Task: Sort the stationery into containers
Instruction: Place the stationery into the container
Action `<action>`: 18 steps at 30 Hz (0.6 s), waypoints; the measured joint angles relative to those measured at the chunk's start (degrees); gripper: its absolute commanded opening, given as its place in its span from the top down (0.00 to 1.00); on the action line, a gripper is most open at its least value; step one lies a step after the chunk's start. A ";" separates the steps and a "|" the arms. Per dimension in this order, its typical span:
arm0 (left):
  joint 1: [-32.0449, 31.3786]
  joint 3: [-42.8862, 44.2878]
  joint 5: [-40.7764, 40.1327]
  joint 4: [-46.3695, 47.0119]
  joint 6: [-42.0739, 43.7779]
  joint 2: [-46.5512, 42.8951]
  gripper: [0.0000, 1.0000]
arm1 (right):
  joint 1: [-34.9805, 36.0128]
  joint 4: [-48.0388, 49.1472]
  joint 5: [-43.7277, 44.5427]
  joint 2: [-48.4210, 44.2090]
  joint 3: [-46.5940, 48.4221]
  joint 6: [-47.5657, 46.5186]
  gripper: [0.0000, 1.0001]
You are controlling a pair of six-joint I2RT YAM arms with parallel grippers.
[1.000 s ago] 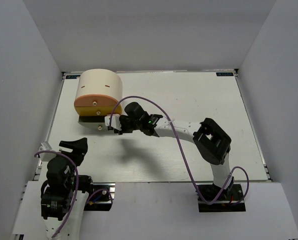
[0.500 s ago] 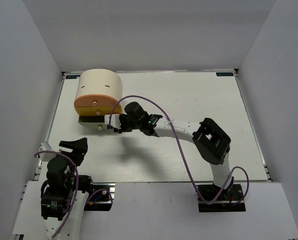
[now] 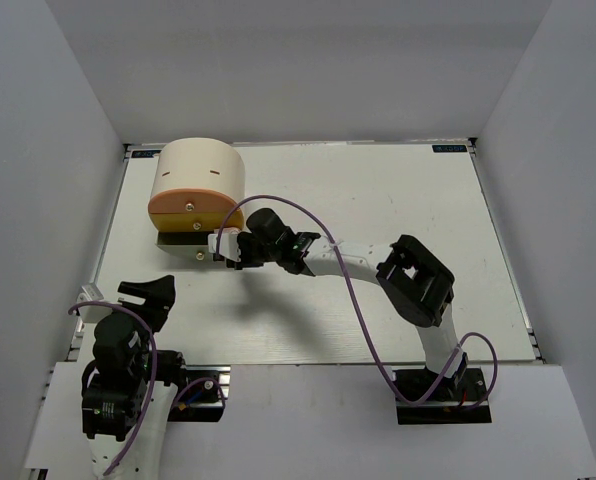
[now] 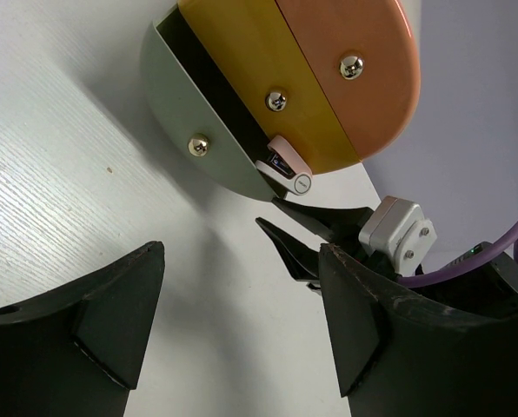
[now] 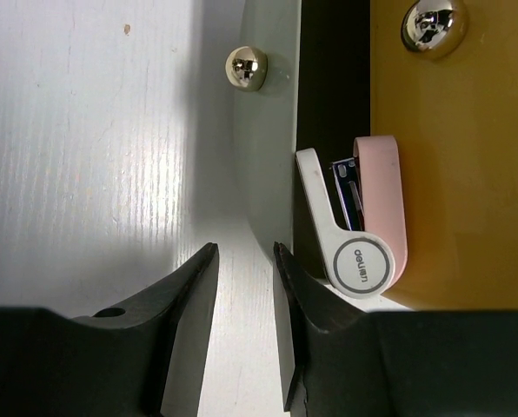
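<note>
White wood-grain tabletop lay under the right gripper (image 5: 243, 261), its fingers narrowly parted and pinching nothing. Just ahead of its fingertips, the small white-and-pink stapler lay in the open pale grey-green bottom drawer (image 5: 268, 156) of the cream half-cylinder box (image 3: 200, 172). Its round hub seemed to overhang the drawer's end. It would be best nudged fully inside before the drawer front was pushed, since the yellow drawer (image 5: 450, 174) just above could catch it. The left gripper (image 4: 242, 304) hung spread wide and empty, well apart.

Cream half-cylinder plastic box (image 3: 200, 170): orange top drawer (image 4: 372, 104), yellow middle drawer (image 4: 242, 43), bottom drawer (image 4: 176, 95) pale grey-green, maybe shadowed white. Shiny silver knobs (image 4: 198, 142). Small white-and-pink plastic piece (image 5: 355, 234).
</note>
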 measured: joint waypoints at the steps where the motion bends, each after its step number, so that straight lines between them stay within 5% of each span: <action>1: 0.00 0.00 0.00 0.00 0.00 0.00 0.19 | 0.00 0.09 -0.04 0.00 0.00 0.02 0.62; 18: 0.00 0.00 0.00 0.00 0.00 0.00 0.19 | 0.00 2.16 -0.20 -0.04 -0.72 0.02 0.62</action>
